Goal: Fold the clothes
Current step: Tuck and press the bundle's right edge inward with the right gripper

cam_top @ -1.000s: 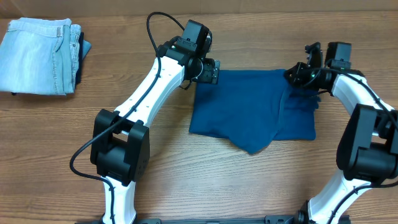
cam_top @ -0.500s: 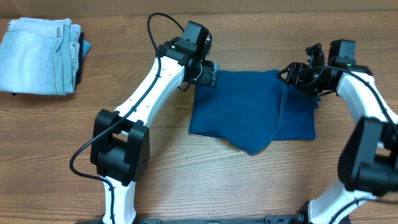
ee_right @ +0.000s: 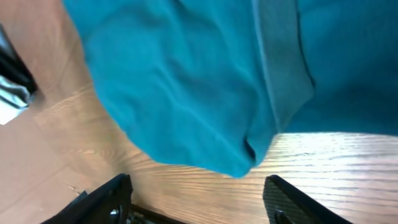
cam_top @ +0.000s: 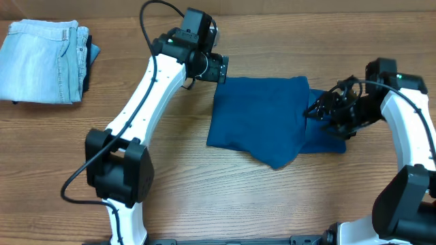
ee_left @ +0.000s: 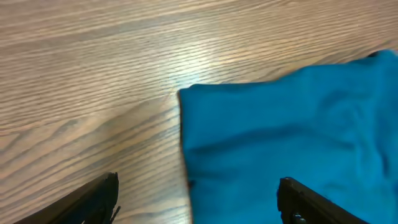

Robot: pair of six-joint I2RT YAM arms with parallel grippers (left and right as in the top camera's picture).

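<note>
A folded pair of jeans (cam_top: 44, 61) lies on the desk (cam_top: 204, 197), well off to the left of the left end effector (cam_top: 218, 68), and is no part of this job. That end effector hangs just at the far left corner of the shirt (cam_top: 262, 119). The left wrist view shows its fingers (ee_left: 93, 199) spread wide with nothing between them and the cloth's corner just ahead.

The shirt lies flat between the two end effectors. Its left and far edges are straight, and a flap sticks out of its near edge. The right end effector (cam_top: 327, 110) sits over the shirt's right part, where a second layer lies. In the right wrist view its fingers (ee_right: 106, 199) are also wide apart and hold nothing, with a hemmed fold of cloth just beyond them.

By my judgement the folding is about half done. The sides look taken in, but the right layer is rumpled, the near edge is uneven, and a last fold is left.
</note>
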